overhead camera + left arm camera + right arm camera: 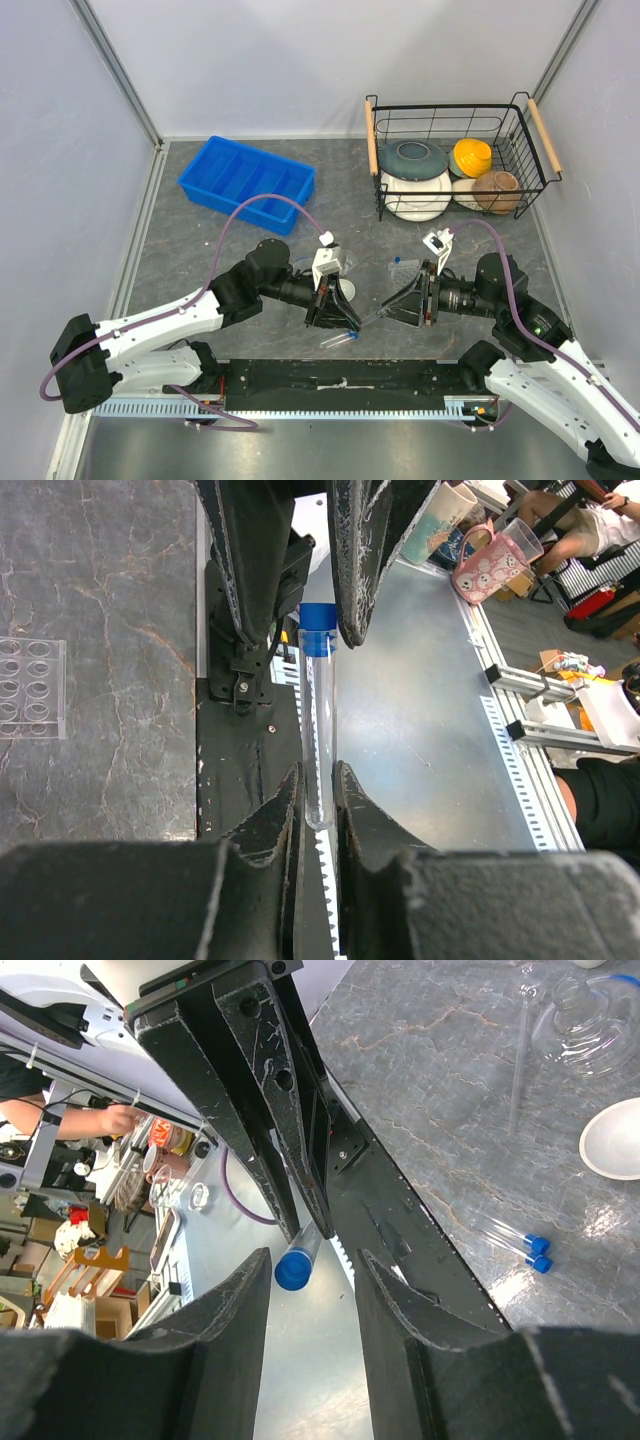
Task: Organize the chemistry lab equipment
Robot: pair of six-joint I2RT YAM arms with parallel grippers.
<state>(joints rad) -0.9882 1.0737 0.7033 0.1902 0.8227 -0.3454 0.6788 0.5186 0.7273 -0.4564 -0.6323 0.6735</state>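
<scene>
Left gripper point(318, 775) pinches the blue-capped tube point(318, 710) near the table's point(200, 230) 6 o'clock edge. Right gripper point(312, 1258) straddles its cap point(293, 1270) with jaws apart. An early release or off-centre clamp could drop it.

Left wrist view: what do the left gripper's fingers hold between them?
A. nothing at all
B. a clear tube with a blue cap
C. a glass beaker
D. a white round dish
B: the blue-capped clear tube runs straight out from between the closed fingers of the left gripper, gripped at its bottom end with the cap at the far end.
</scene>
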